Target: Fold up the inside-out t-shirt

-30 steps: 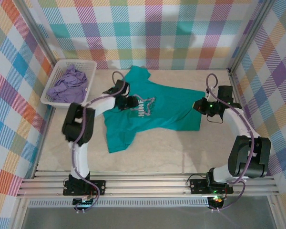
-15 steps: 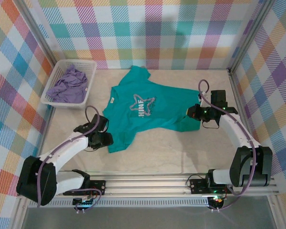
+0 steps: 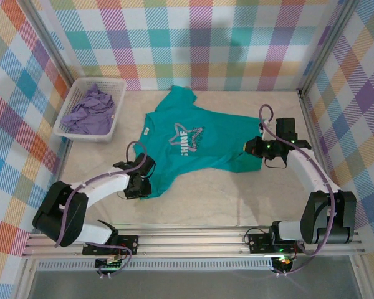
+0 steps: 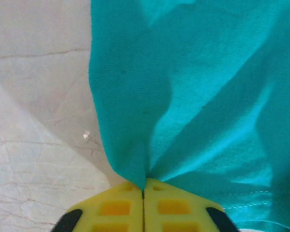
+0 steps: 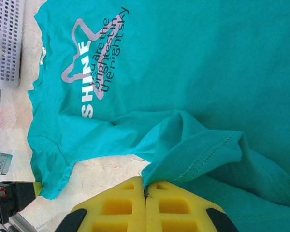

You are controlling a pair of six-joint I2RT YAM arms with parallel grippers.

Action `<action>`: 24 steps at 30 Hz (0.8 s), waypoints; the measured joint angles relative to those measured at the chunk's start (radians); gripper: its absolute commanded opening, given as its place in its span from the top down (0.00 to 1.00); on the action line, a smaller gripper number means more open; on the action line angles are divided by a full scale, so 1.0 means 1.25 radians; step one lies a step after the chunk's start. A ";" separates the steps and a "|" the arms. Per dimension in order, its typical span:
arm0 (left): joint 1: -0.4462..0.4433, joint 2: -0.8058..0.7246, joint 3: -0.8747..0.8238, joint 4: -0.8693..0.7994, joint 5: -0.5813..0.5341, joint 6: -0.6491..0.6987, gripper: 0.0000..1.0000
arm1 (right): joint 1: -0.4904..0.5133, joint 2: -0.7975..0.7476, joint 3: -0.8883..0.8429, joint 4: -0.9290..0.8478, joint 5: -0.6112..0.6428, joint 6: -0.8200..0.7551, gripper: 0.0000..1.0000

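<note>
Teal t-shirt (image 3: 206,140) spread mid-surface (image 3: 224,193), collar tag to left, hem to right, print facing up. Near sleeve (image 3: 154,180) now pinched by left fingers (image 4: 115,208), pressed shut on fabric edge. Half a second earlier these were held apart just left of sleeve, and before that over chest. Right hem corner gripped by right fingers (image 5: 118,205), grip unchanged, hem bunched and drawn slightly inward from earlier spot. Both ends thus secured; first fold or lift judged possible next. Basket (image 3: 81,128) with lavender garment (image 3: 90,109) at far left, untouched.
</note>
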 measured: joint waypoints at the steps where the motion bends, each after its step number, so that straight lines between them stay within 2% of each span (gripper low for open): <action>1: 0.000 -0.014 -0.008 0.015 0.009 -0.003 1.00 | 0.000 0.000 0.000 0.001 0.000 0.000 1.00; 3: -0.004 -0.059 -0.016 0.044 0.034 -0.010 1.00 | 0.000 -0.001 0.000 0.005 0.001 0.003 1.00; 6: -0.002 -0.205 0.010 0.035 0.018 -0.012 1.00 | 0.000 -0.018 0.003 0.013 0.003 0.008 1.00; 10: 0.001 -0.390 0.205 -0.005 -0.078 0.011 1.00 | 0.000 -0.081 0.075 -0.013 0.023 0.004 1.00; 12: 0.001 -0.435 0.332 -0.011 -0.122 0.040 1.00 | 0.000 -0.125 0.146 -0.028 0.042 -0.002 1.00; 18: 0.001 -0.421 0.754 -0.092 -0.226 0.162 1.00 | 0.000 -0.268 0.364 -0.080 0.110 -0.038 1.00; 24: 0.001 -0.304 1.093 -0.213 -0.282 0.263 1.00 | 0.000 -0.358 0.529 -0.149 0.145 -0.067 1.00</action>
